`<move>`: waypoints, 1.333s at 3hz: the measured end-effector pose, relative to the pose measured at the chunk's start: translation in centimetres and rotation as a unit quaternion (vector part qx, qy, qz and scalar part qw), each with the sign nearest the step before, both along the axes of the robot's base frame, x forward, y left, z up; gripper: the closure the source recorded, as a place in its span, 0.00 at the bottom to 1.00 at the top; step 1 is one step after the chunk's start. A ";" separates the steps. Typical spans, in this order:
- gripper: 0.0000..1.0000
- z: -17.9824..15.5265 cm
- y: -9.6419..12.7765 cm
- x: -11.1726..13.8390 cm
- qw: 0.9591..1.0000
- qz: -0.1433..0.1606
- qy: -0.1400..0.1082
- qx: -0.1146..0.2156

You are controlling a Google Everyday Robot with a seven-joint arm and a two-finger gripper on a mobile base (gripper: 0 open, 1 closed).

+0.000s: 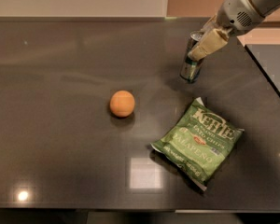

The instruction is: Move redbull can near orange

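The redbull can [191,65] is a slim blue-and-silver can, held tilted and lifted a little above the dark table at the upper right. My gripper [201,46] reaches in from the top right and is shut on the can's upper part, with a tan finger [208,45] across its front. The orange [122,103] sits on the table to the lower left of the can, well apart from it.
A green Kettle jalapeño chip bag [197,142] lies flat at the lower right, below the can. The dark table [60,69] ends in an edge at the right, with a second dark surface [273,64] beyond it.
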State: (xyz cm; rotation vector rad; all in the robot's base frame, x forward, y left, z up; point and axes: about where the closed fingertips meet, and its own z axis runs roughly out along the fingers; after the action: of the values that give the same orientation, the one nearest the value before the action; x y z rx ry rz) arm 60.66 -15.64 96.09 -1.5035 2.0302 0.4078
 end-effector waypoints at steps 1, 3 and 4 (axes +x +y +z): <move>1.00 -0.2 2.5 -1.7 0.999 0.038 0.014 0.007; 1.00 -1.6 8.4 -5.4 0.993 0.114 0.032 0.012; 1.00 -2.4 10.6 -6.8 0.989 0.144 0.031 0.003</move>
State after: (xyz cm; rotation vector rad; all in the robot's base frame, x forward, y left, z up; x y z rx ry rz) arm 53.81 -5.05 93.65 -1.8072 1.8581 0.5793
